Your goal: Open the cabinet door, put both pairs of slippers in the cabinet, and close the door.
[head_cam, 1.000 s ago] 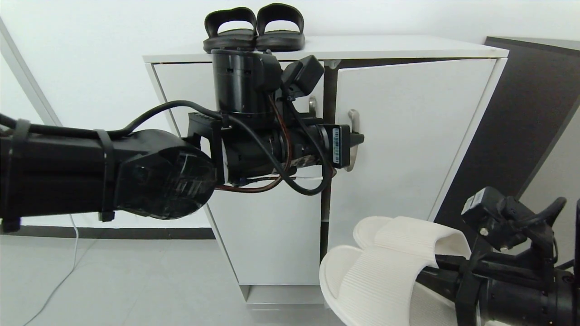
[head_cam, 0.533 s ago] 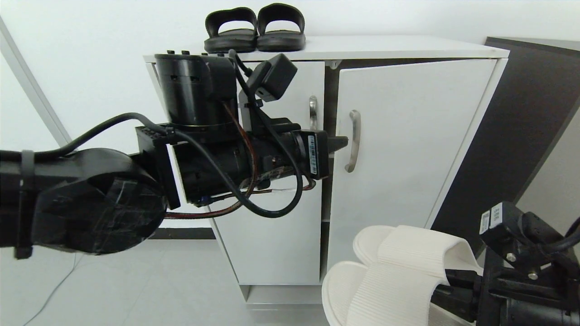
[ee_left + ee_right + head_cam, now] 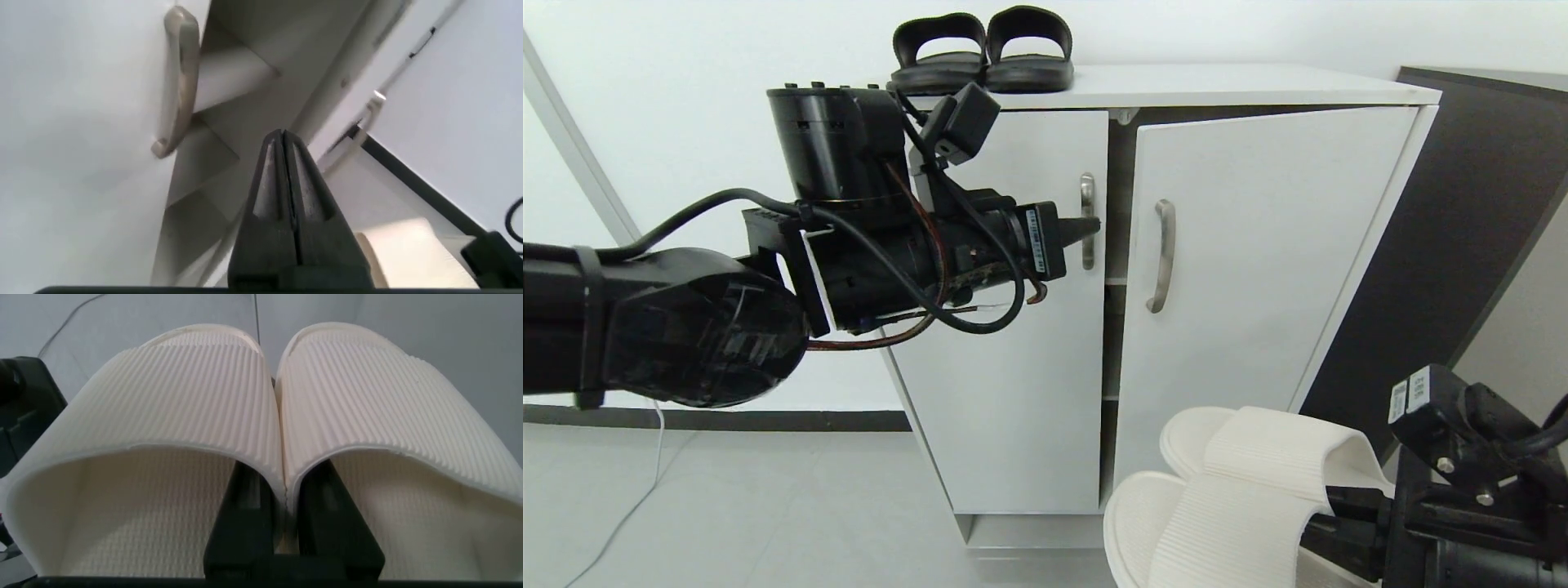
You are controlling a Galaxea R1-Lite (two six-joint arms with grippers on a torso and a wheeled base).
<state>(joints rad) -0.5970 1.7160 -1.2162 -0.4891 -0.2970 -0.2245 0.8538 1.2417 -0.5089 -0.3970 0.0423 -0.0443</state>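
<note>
Left jaws clenched on nothing, I see them just beside left door handle [image 3: 1086, 192]. Right jaws grasping white slippers [image 3: 1241, 490], low before cabinet [image 3: 1258, 82], right door [image 3: 1258, 269] ajar. 2 black slippers [image 3: 982, 49] atop cabinet.

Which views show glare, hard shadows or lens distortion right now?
Head view: wide-angle skew, the cabinet tapers downward; even light, no glare, only the gap at its middle is dark. Left wrist view: the shut left hand reads as a dark shape against bright white, with soft shadow behind the door handle. Right wrist view: white slippers evenly lit, shaded underneath around the right hand.
</note>
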